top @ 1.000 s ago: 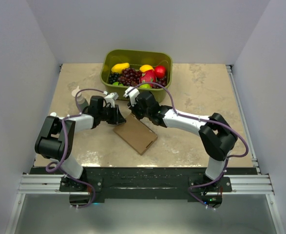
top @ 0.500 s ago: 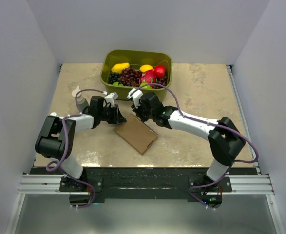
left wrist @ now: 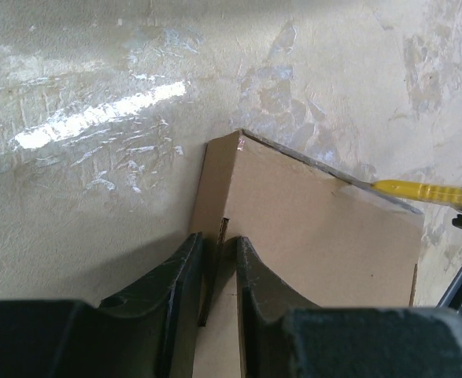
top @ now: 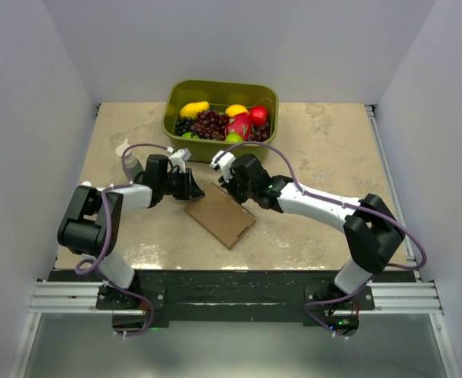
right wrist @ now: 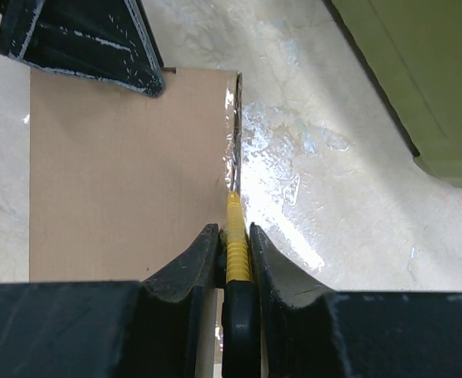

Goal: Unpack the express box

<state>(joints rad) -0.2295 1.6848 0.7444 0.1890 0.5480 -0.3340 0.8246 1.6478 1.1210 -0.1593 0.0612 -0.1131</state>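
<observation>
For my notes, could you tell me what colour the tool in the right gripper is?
The tool is yellow, clearest in the right wrist view.

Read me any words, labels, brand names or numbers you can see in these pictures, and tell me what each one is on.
No readable text in any view.
The flat brown cardboard express box shows plain faces, with no label or print.
The olive-green plastic tub, the yellow-handled cutter, the left end effector and the right end effector bear no legible marks.
</observation>
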